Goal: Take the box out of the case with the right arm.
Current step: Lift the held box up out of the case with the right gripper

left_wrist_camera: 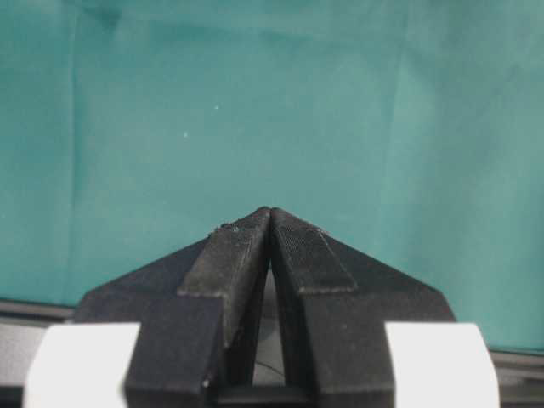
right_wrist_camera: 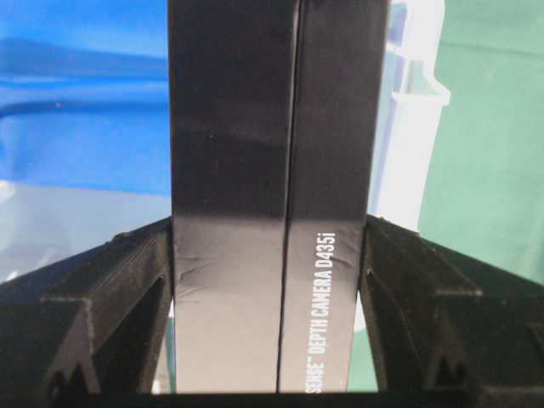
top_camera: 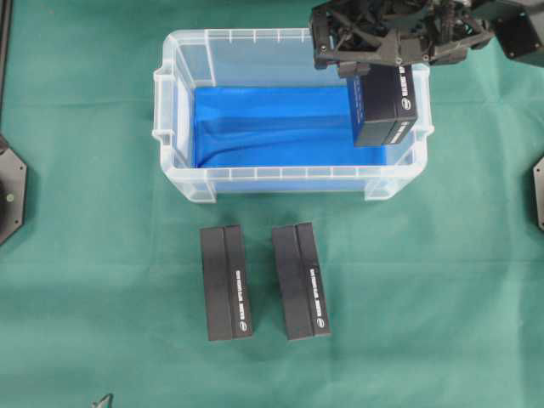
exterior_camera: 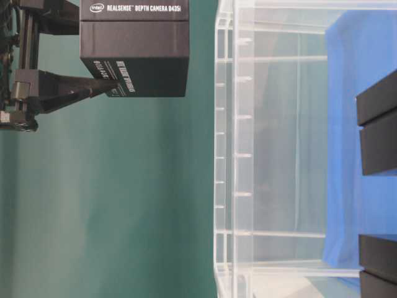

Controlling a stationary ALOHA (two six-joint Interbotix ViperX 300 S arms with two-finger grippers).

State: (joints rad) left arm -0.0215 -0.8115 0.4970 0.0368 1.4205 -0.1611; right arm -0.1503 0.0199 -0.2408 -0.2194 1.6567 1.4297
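- Right now the box [top_camera: 387,106] hangs in the air over the case [top_camera: 174,110], above its 3 o'clock end in the overhead view; seen from table level it rides clear of the rim, with open space between its lower face and the tub.
- Its long axis runs across the line of the right gripper [right_wrist_camera: 270,255], roughly level, so the box hangs long side down.
- That gripper has its jaws spread fairly wide and pressed flat against the two broad sides of the box, one pad on each side, as the right wrist view shows; it is a firm-looking pinch near the box's upper edge.
- I'd judge the lift out is nearly done, and what matters next is sideways travel: the case's 3 o'clock wall sits just under the box, and bare green cloth [top_camera: 476,255] lies beyond it.
- Two more boxes [top_camera: 225,280] lie flat on the cloth at 6 o'clock of the case, well apart from the hanging one.
- Off to one side, the left gripper [left_wrist_camera: 270,223] has its tips closed together on nothing, over cloth only.
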